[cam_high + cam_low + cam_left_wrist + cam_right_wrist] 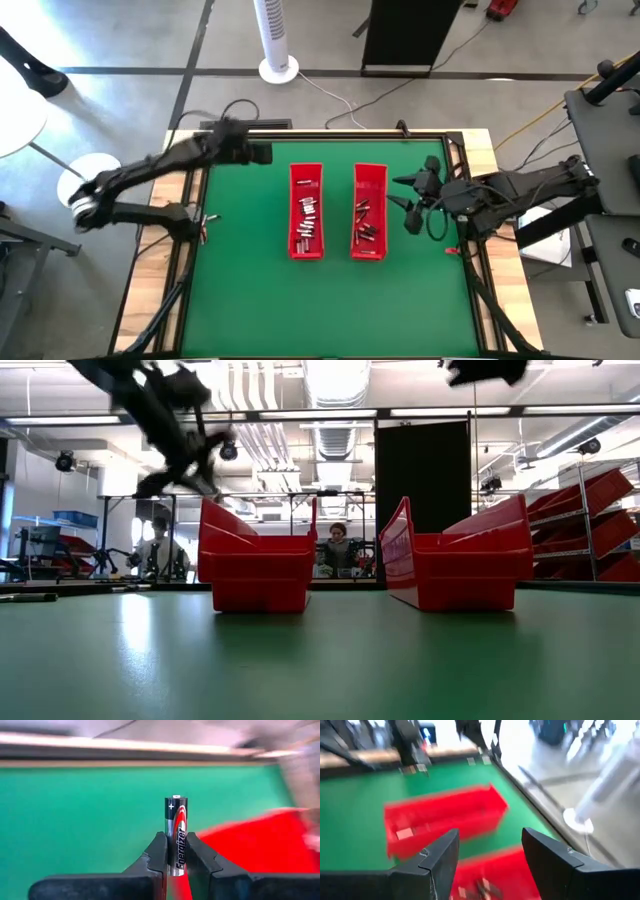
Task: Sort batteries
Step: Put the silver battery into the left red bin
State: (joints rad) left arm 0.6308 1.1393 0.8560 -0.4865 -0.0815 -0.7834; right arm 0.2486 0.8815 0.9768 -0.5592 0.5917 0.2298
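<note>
One battery in hand, sorting incomplete.

My left gripper (175, 865) pinched one upright battery (176, 832) above the table's (240, 290) far-left corner; I judged it should be carried level. Right gripper (490, 855) hung spread beside the red trays (306, 210).

Black-silver-red battery (175, 834), red trays (306, 212), green table (240, 280).

Overhead at a slant, low table-level, two close wrist views, all sharing red trays (306, 210)
</note>
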